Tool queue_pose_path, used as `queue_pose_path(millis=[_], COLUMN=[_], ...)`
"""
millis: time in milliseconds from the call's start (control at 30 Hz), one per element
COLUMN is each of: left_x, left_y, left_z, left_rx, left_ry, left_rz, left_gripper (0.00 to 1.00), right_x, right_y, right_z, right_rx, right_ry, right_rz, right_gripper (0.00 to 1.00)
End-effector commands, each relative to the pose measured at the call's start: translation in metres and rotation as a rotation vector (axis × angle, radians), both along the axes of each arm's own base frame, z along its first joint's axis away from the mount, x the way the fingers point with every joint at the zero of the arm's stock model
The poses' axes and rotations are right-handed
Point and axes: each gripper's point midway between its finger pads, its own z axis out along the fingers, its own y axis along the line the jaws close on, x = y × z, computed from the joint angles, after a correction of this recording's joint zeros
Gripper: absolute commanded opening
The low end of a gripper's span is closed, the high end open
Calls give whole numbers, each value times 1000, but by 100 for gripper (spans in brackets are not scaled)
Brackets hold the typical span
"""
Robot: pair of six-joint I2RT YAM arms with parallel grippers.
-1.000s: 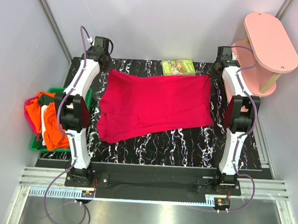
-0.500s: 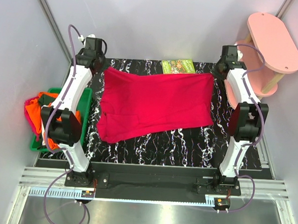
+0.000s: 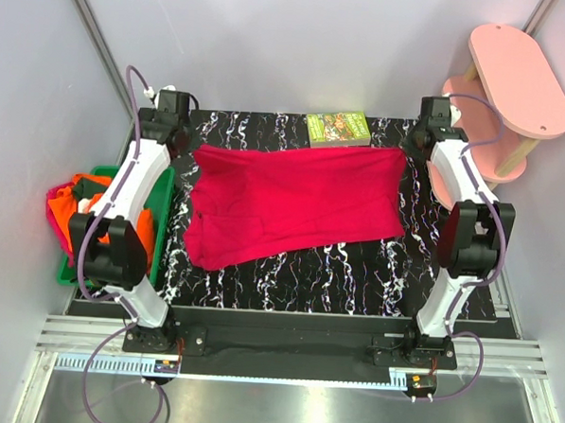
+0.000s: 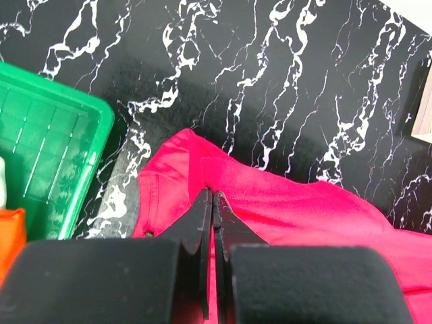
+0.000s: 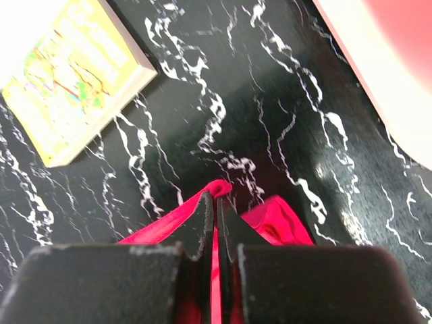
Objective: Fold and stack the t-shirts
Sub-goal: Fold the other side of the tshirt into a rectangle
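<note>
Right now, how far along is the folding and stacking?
Done: nothing folded or stacked. In hand: left gripper and right gripper each pinch a far corner of the crimson t-shirt, spread flat. Remaining: folding it, then the shirts heaped in the green bin.

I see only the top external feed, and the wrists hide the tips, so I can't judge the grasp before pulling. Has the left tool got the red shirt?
Observer: Yes. In the left wrist view the left tool is shut on the red shirt, pinching a ridge near its corner.
Operator: And the right side?
Observer: The right tool is shut too, with a small peak of red cloth at its tips.
Operator: Is the corner caught there, or just an edge?
Observer: Cloth shows on both sides of its fingers, so it bites a little inside the corner.
</note>
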Motion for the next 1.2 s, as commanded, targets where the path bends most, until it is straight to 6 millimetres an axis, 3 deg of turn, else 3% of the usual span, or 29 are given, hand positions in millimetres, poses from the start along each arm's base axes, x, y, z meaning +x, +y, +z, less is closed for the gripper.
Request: queue_pose_path(millis=[0,267,733,933,1167], left_x=[-4,-22,-51,-62,-79], left_y=[9,6,0,-1,-3], left_z=[34,14,-49,-62,-76], left_rx=[-7,-34,-42,-44,-52], left_ry=[-130,-114,7,33,61], left_rz=[40,39,35,33,26], left_gripper=[0,0,0,0,0], right_x=[-6,-26,-50,-55,-72], right_y=[-11,-15,-19,-22,-25], right_z=[33,8,-34,-40,-60], right_rx=[-26,-38,-50,-65,-65], right_ry=[-104,-69,4,17,70], right_rz=[-39,-53,-76,-90,-115], right_gripper=[0,0,0,0,0])
